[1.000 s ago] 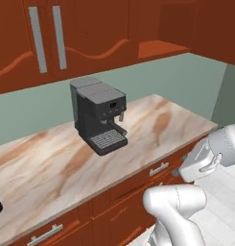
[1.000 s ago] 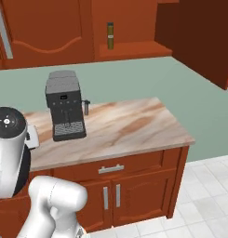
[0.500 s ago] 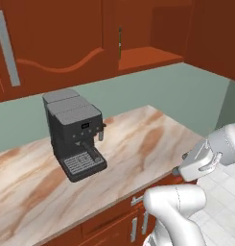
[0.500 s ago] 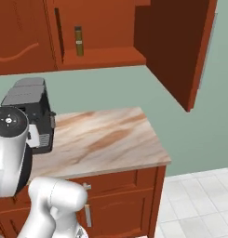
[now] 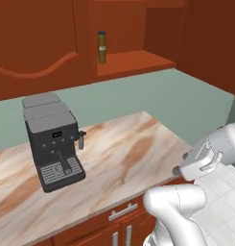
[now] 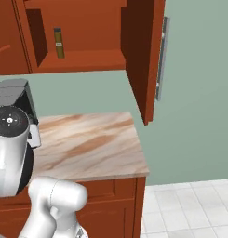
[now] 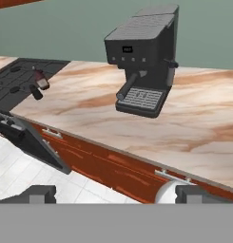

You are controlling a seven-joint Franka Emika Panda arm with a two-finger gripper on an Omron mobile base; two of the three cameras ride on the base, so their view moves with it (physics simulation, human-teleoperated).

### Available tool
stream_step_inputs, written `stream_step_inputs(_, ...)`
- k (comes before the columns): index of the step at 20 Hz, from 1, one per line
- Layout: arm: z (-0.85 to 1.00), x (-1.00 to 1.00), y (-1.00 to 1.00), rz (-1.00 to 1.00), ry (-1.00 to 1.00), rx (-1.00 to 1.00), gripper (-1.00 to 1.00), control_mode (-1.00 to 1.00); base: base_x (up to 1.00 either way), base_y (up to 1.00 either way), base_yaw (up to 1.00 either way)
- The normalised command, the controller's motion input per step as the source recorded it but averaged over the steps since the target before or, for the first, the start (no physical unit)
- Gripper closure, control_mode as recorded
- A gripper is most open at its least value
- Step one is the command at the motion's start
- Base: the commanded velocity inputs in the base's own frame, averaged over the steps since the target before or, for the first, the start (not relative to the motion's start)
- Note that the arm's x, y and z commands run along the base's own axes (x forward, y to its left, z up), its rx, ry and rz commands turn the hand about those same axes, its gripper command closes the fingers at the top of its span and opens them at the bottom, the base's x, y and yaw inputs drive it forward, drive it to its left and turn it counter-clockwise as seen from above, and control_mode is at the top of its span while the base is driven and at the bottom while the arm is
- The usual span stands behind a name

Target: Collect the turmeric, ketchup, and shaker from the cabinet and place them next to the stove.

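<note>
Risk of knocking over tall slim olive-brown turmeric jar [image 5: 101, 47], upright at left of red-brown cabinet niche [image 5: 133, 61], on approach with wide-open two-finger gripper [image 7: 113, 192] still low at counter edge.

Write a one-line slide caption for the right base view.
Turmeric stands alone on the open cabinet shelf, door swung wide, above the marble counter and espresso machine.

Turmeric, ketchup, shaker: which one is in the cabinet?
The turmeric, the slim olive jar upright on the cabinet shelf; the ketchup and the shaker are down at the stove's edge.
</note>
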Motion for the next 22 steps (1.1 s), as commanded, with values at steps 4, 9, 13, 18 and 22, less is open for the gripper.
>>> stream_step_inputs(4, 0.0, 0.0, 0.0, 0.0, 0.0, 0.0, -1.0, 1.0, 0.57, 0.06, 0.21)
stream_step_inputs(9, 0.0, 0.0, 0.0, 0.0, 0.0, 0.0, -1.0, 1.0, 0.64, 0.07, 0.3)
stream_step_inputs(13, 0.0, 0.0, 0.0, 0.0, 0.0, 0.0, -1.0, 1.0, 0.6, 0.02, 0.36)
stream_step_inputs(18, 0.02, 0.1, 0.07, -0.03, -0.01, 0.0, -1.0, -1.0, 0.15, 0.1, 0.05)
stream_step_inputs(22, 0.42, 0.72, 0.28, -0.24, -0.06, -0.01, -1.0, -1.0, 0.0, 0.0, 0.0)
